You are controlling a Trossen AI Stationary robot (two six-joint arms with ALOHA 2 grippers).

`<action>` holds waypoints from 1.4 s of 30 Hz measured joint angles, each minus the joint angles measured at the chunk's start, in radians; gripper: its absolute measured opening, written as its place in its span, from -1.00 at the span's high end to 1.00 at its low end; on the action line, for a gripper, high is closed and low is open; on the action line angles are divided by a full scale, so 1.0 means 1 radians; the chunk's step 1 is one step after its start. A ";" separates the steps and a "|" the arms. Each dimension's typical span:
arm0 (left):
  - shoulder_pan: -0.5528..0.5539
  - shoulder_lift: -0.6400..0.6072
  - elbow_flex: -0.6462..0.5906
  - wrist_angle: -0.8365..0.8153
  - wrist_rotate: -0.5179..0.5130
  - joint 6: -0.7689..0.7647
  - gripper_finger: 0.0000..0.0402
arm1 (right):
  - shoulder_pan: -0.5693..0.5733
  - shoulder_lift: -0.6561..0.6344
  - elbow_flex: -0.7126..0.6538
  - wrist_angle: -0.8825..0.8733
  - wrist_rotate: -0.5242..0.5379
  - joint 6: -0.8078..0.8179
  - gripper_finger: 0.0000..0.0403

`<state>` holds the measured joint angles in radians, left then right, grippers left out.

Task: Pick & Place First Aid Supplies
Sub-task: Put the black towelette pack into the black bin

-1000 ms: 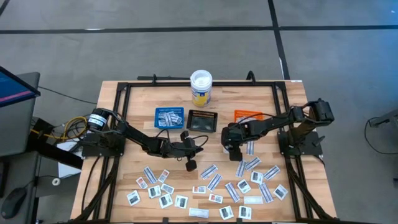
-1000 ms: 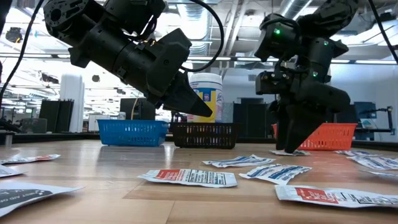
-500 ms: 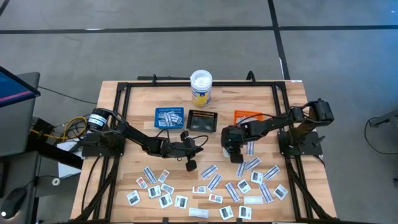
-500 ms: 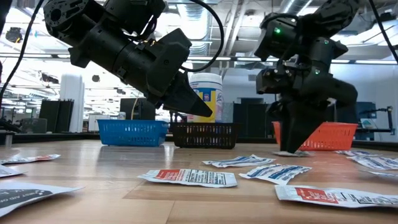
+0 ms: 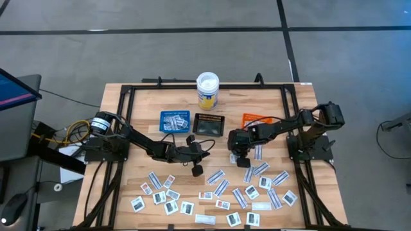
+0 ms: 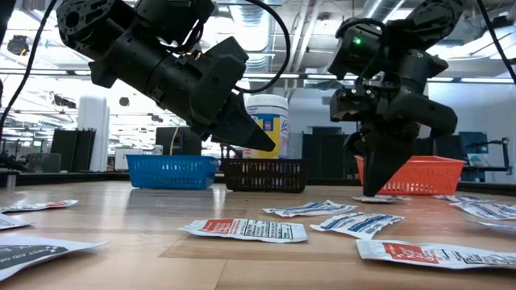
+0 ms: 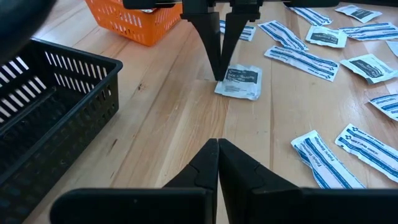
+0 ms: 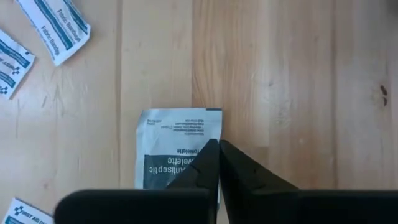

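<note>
Right hand (image 8: 217, 144) upright, shut beside packet (image 8: 177, 146).

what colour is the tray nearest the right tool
Orange, with slatted sides; it shows best in the left wrist view, just behind the right tool.

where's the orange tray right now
In the high view the orange tray sits on the right half of the table, beside the black tray and just behind the right gripper.
</note>
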<state>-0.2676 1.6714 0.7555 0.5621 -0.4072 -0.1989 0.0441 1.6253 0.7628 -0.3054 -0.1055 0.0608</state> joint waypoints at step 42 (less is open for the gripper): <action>0.000 0.000 0.000 0.000 0.000 0.000 0.94 | 0.149 0.001 0.084 -0.085 0.131 -0.078 -0.24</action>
<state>-0.2676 1.6714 0.7555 0.5621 -0.4070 -0.1989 0.1934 1.6261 0.8463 -0.3903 0.0259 -0.0174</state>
